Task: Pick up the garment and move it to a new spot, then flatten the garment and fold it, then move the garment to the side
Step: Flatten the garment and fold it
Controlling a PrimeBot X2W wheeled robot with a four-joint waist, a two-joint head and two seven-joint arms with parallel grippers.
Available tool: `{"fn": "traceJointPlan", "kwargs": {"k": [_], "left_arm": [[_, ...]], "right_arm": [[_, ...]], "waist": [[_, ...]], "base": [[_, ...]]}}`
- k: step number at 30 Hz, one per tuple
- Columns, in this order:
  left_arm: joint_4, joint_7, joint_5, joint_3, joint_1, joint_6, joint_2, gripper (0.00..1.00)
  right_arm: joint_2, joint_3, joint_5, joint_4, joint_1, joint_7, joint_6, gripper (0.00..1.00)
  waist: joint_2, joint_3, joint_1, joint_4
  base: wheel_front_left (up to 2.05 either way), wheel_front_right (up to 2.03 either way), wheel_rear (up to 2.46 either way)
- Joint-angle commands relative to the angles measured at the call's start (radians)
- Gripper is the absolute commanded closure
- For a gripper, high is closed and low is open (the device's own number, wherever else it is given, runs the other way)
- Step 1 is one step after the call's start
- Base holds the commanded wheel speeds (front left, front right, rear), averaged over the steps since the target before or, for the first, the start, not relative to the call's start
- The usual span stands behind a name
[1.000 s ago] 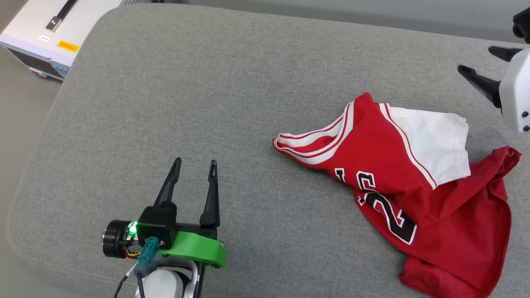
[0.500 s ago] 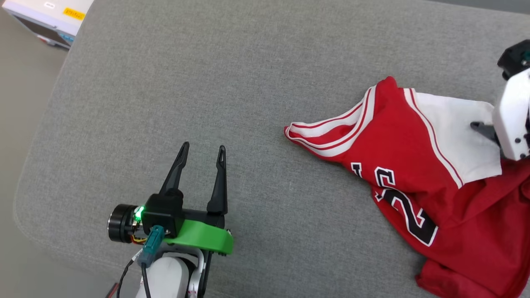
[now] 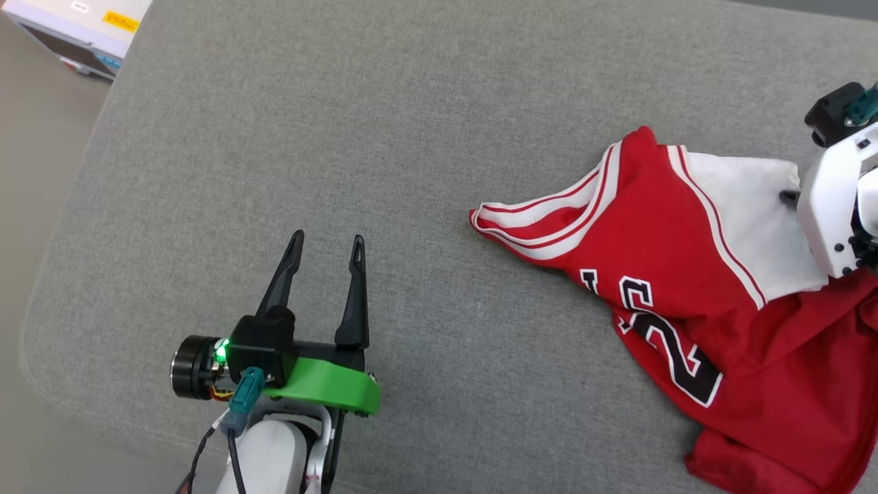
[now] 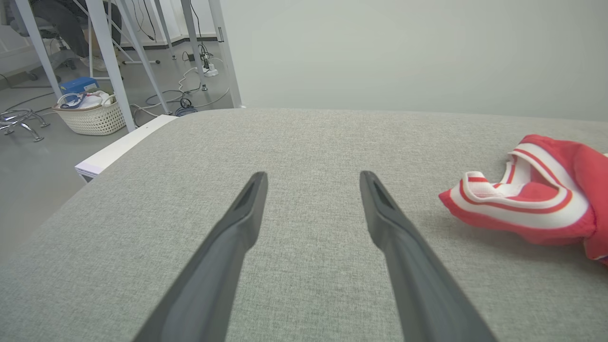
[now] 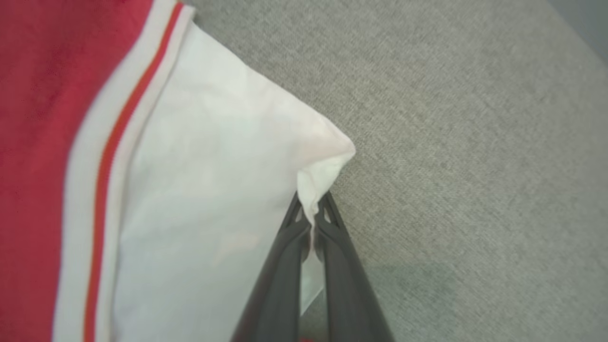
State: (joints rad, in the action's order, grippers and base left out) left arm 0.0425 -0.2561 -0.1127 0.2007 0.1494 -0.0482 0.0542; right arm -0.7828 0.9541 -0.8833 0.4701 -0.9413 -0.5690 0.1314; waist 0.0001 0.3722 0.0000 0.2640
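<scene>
The right gripper (image 5: 312, 202) is pinched shut on the white sleeve corner of the garment (image 3: 658, 226), crumpled at the right of the grey cushion (image 3: 343, 137). The left gripper (image 3: 327, 239) hovers spread wide over bare fabric near the cushion's rounded left edge. Beyond that edge are floor (image 3: 27, 206), a white box (image 3: 75, 27) and a basket (image 4: 92, 118).

Black left hand (image 3: 328, 237), green bracket (image 3: 326, 394)
</scene>
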Motion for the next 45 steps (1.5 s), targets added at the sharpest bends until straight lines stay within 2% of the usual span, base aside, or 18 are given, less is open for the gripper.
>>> {"fn": "traceJointPlan", "kwargs": {"k": [1, 5, 10, 15, 19, 25, 30, 36, 43, 44, 45], "left_arm": [[0.004, -0.006, 0.006, -0.006, 0.001, 0.001, -0.004, 0.0], [0.009, -0.006, 0.013, -0.02, -0.024, 0.004, -0.004, 0.0], [0.011, -0.006, 0.018, -0.033, -0.061, 0.006, -0.004, 0.0], [0.012, -0.006, 0.019, -0.043, -0.096, 0.007, -0.004, 0.0], [0.01, -0.006, 0.02, -0.049, -0.119, 0.008, -0.004, 0.0], [0.01, -0.006, 0.022, -0.053, -0.137, 0.013, -0.004, 0.0], [0.013, -0.006, 0.025, -0.054, -0.138, 0.017, -0.004, 0.0], [0.019, -0.006, 0.026, -0.05, -0.136, 0.022, -0.004, 0.0], [0.023, -0.006, 0.03, -0.055, -0.148, 0.025, -0.004, 0.0], [0.024, -0.006, 0.03, -0.057, -0.151, 0.026, -0.004, 0.0], [0.024, -0.006, 0.031, -0.058, -0.152, 0.026, -0.004, 0.0]], "right_arm": [[0.0, -0.014, 0.012, -0.009, 0.021, 0.045, -0.001, 1.0], [-0.025, -0.084, 0.021, -0.057, 0.022, 0.166, -0.001, 1.0], [-0.09, -0.186, 0.013, -0.115, 0.089, 0.249, -0.001, 1.0], [-0.153, -0.322, 0.0, -0.153, 0.245, 0.286, -0.001, 1.0], [-0.164, -0.442, -0.018, -0.154, 0.406, 0.302, -0.001, 1.0], [-0.123, -0.625, -0.028, -0.122, 0.643, 0.317, -0.001, 1.0], [-0.056, -0.743, -0.011, -0.075, 0.81, 0.296, -0.001, 1.0], [0.035, -0.829, 0.02, 0.025, 0.934, 0.273, -0.001, 1.0], [0.093, -0.872, 0.055, 0.072, 0.979, 0.283, -0.001, 0.98], [0.099, -0.881, 0.065, 0.066, 0.977, 0.297, -0.001, 0.58], [0.101, -0.889, 0.077, 0.059, 0.974, 0.313, -0.001, 0.0]], "waist": [[-0.0001, -0.034, 0.0, -0.019], [-0.0001, -0.087, 0.0, -0.044], [-0.0001, -0.148, 0.0, -0.076], [-0.0001, -0.193, 0.0, -0.111], [-0.0001, -0.218, 0.0, -0.139], [-0.0001, -0.236, 0.0, -0.174], [-0.0001, -0.242, 0.0, -0.186], [-0.0001, -0.246, 0.0, -0.183], [-0.0001, -0.261, 0.0, -0.182], [-0.0001, -0.264, 0.0, -0.183], [-0.0001, -0.268, 0.0, -0.184]], "base": [[0.0, 0.0, 0.0], [0.0, 0.0, 0.0], [0.0, 0.0, 0.0], [0.0, 0.0, 0.0], [0.0, 0.0, 0.0], [0.0, 0.0, 0.0], [0.0, 0.0, 0.0], [0.0, 0.0, 0.0], [0.0, 0.0, 0.0], [0.0, 0.0, 0.0], [0.0, 0.0, 0.0]]}}
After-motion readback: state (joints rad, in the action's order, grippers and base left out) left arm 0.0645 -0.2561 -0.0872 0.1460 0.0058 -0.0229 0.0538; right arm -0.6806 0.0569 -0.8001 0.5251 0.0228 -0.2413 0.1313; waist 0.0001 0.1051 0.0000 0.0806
